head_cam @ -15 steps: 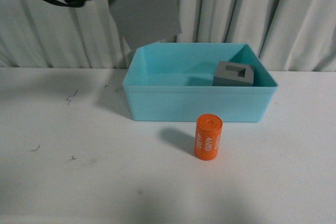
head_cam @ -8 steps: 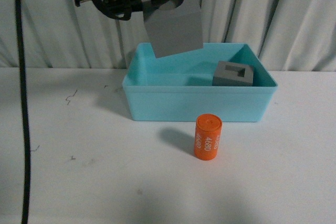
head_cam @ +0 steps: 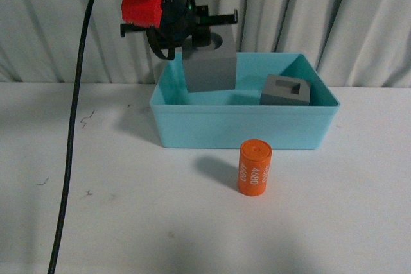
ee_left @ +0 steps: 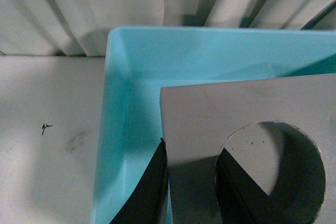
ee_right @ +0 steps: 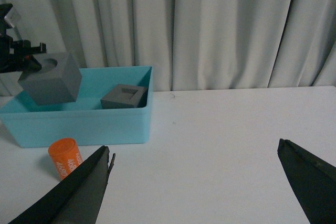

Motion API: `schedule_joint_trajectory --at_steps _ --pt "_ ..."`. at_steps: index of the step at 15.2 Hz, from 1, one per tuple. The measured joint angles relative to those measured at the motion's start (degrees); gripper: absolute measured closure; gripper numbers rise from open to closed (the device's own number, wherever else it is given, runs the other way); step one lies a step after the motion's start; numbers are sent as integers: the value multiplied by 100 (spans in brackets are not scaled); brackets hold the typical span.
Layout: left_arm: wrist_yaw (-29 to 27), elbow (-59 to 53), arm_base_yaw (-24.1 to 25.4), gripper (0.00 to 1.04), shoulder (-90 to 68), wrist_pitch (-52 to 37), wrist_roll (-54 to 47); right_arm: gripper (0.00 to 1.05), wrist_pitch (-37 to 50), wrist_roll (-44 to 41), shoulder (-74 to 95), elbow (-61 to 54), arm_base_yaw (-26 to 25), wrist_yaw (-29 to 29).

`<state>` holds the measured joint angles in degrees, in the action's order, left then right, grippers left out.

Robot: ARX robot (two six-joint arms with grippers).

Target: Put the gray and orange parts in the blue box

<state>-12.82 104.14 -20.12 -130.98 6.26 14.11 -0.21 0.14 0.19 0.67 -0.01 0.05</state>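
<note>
1. White pleated curtains (head_cam: 321,11) hang behind a white table (head_cam: 128,210) with a few small dark marks on its left side.
2. A light blue rectangular plastic bin (head_cam: 244,129) sits on the table near the curtains, open at the top.
3. The left gripper (ee_left: 192,148) holds a matte gray cube with a round hole in its top (head_cam: 209,68).
4. In the left wrist view, one black finger (ee_left: 152,187) lies against the cube's outer face and the other sits inside the round hole. The jaws pinch the wall between them.
5. This cube hangs tilted over the left half of the bin, with its lower part between the walls. It does not touch the floor of the bin.
6. A second matte gray cube with a rectangular hole (head_cam: 287,91) rests inside the bin, in the right front part, near the right wall.
7. A small orange cylinder printed "4680" in white (head_cam: 254,168) stands upright on the table, just in front of the bin's front wall and apart from it.
8. The right gripper (ee_right: 194,148) hovers over bare table to the right of the bin, its jaws spread wide and holding nothing.
9. A red block (head_cam: 141,8) sits on the left arm above the gripper.
10. A black cable (head_cam: 70,145) hangs from the left arm down the left side of the front view.
</note>
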Motion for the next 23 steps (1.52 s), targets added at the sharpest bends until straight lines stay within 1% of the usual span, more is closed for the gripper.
schedule_joint_trajectory --at_steps 5,17,18,19,23 --pt "-105 299 157 84 -382 101 -271 6 0 0 0 0 0 0" --pt "-133 407 186 84 -702 94 -369 6 0 0 0 0 0 0" --pt "-133 407 186 81 -717 94 -367 6 0 0 0 0 0 -2" --pt "-133 407 186 67 -730 59 -367 6 0 0 0 0 0 -2" --pt "-131 407 188 22 -730 7 -363 6 0 0 0 0 0 -2"
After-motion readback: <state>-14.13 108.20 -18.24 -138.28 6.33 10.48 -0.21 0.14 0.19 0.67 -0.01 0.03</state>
